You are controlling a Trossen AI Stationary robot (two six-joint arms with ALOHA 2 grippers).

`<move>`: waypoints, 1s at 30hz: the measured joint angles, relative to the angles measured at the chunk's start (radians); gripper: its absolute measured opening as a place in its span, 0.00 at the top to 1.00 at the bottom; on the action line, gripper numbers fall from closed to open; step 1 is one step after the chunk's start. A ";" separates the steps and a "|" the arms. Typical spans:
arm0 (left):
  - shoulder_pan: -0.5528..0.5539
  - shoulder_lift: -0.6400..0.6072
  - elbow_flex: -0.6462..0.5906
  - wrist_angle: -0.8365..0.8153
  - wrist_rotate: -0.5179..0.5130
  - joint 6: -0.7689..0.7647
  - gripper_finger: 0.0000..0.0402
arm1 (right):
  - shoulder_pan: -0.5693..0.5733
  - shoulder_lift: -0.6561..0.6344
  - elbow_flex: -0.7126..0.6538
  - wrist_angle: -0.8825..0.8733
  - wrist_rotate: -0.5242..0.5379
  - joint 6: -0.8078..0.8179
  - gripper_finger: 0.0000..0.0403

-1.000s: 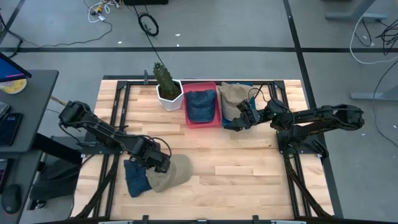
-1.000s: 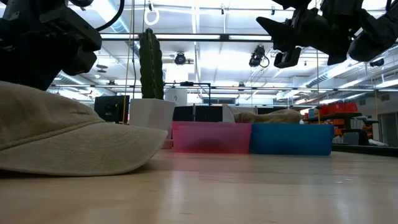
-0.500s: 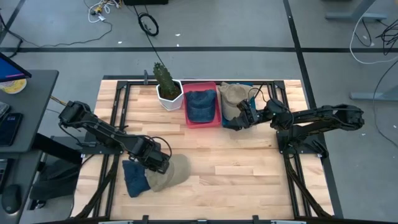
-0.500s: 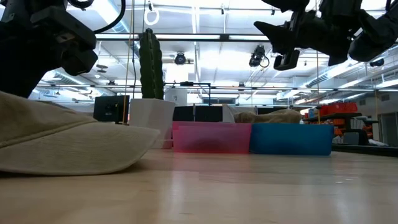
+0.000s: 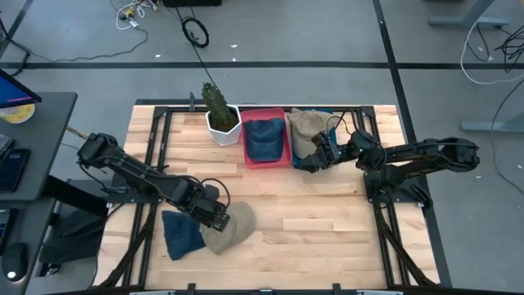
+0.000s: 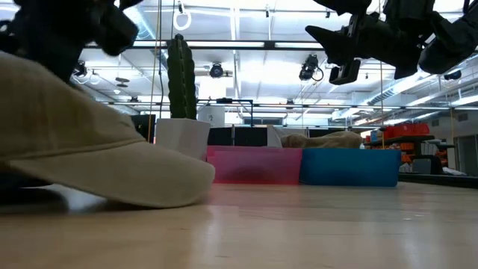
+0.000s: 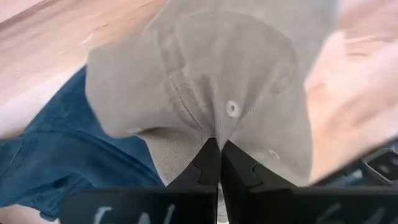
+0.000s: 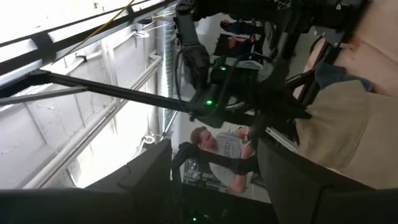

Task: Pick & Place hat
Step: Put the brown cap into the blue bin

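Observation:
A tan hat (image 5: 231, 229) lies at the table's near left, partly over a blue hat (image 5: 182, 233) that rests flat on the wood. My left gripper (image 5: 218, 215) is shut on the tan hat's crown; the left wrist view shows a stitched eyelet of the crown just beyond the fingers. In the low view the tan hat (image 6: 97, 142) stands tilted. My right gripper (image 5: 314, 157) hangs open above the table in front of the bins, touching nothing. My left gripper pinches a raised fold of the tan hat's crown cloth (image 7: 214, 132) between its two shut fingers, close to the eyelets. The fingers come slanting down from the table's left. The crown is lifted and tilted, while the hat's lower edge (image 6: 175, 196) stays on the table.
At the back stand a cactus in a white pot (image 5: 219, 116), a red bin (image 5: 264, 159) holding a blue hat and a blue bin (image 5: 300, 158) holding a tan hat. Bare wood lies across the table's middle and near right. A person shows in the room beyond.
My left gripper has shut on the tan hat's crown and shifted a little toward the table's right edge. The hat's crown has risen and tipped while its lower edge stays down, and the hat has slid right, baring more of the blue hat.

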 joint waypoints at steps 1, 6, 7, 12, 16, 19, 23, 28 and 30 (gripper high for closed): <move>0.000 0.000 0.019 -0.011 0.000 0.010 0.99 | 0.000 0.000 0.000 0.000 -0.001 0.007 0.41; 0.000 0.000 0.120 -0.044 -0.025 0.081 0.99 | 0.000 0.000 0.000 0.009 -0.009 0.031 0.41; 0.000 0.000 0.139 -0.042 -0.032 0.102 0.99 | 0.000 0.000 0.000 0.010 -0.014 0.031 0.41; 0.012 0.000 0.225 -0.065 -0.086 0.189 0.99 | 0.000 0.000 0.000 0.023 -0.044 0.096 0.41; 0.027 0.000 0.282 -0.066 -0.127 0.277 0.99 | 0.000 0.000 0.000 0.068 -0.055 0.136 0.41; 0.042 0.000 0.316 -0.067 -0.132 0.340 0.99 | 0.000 0.000 0.000 0.097 -0.041 0.144 0.40; 0.061 0.000 0.354 -0.065 -0.150 0.391 0.99 | 0.000 0.000 0.000 0.143 -0.037 0.158 0.39; 0.074 0.000 0.424 -0.062 -0.173 0.482 0.99 | 0.000 0.000 0.000 0.246 -0.026 0.223 0.39; 0.076 0.000 0.449 -0.066 -0.198 0.521 0.99 | 0.000 0.000 0.000 0.284 -0.023 0.241 0.39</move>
